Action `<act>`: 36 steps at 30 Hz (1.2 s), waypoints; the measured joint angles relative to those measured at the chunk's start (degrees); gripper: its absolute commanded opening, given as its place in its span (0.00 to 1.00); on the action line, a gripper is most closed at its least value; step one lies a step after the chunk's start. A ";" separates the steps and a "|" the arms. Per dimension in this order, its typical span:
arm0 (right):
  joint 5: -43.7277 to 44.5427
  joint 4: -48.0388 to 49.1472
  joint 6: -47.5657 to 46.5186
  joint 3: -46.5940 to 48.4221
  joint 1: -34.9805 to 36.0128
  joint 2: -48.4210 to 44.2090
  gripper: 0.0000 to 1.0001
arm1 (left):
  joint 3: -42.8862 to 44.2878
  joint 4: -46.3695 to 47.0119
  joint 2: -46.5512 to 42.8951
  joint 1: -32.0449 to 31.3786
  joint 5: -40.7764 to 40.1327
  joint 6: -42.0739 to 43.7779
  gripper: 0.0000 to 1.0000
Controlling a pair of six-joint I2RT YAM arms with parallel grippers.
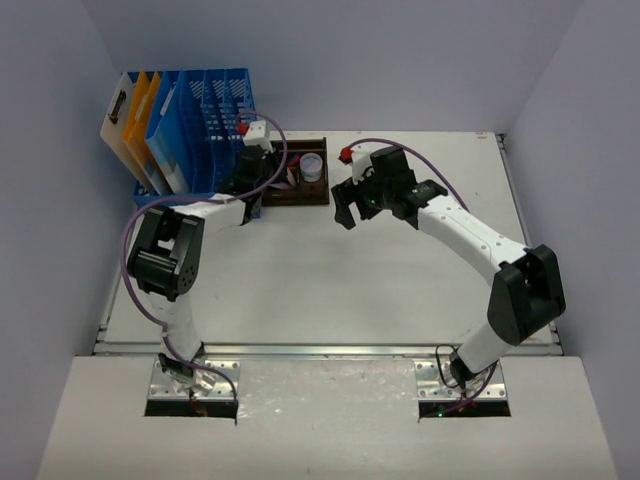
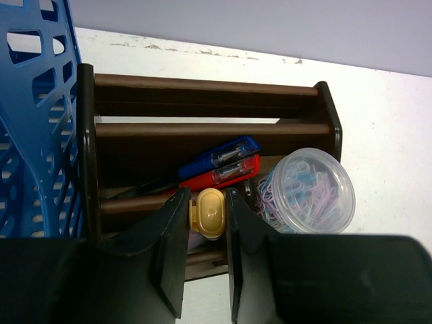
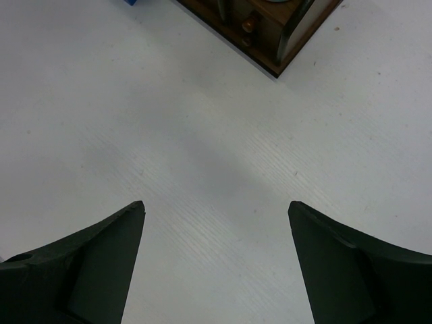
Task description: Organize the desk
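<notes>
While the left tool [image 2: 206,199] pinches one yellow object [image 2: 208,214] beside two pens [image 2: 224,155], the right tool [image 3: 216,204] stands spread.

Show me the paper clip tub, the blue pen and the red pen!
paper clip tub [image 2: 307,192]: left wrist view, clear lid.
blue pen [image 2: 219,158]: left wrist view, barrel.
red pen [image 2: 224,175]: left wrist view, barrel.

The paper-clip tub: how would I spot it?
Find the blue file rack at the far left corner of the desk; a dark wooden tray sits beside it. In the tray's right end stands a round clear tub of pastel paper clips, unlike the long pens alongside.
</notes>
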 measured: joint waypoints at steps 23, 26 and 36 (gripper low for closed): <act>-1.22 -0.11 0.00 0.00 -0.02 0.04 0.87 | -2.80 1.09 1.97 -1.14 -2.58 2.16 0.61; -1.29 -0.13 0.00 0.00 -0.02 0.04 0.87 | -1.38 -1.97 0.85 -1.42 -2.82 2.75 0.69; -0.44 -0.42 -0.28 0.00 -0.02 -1.84 0.95 | 13.73 -16.87 -14.32 -1.51 -2.47 7.43 1.00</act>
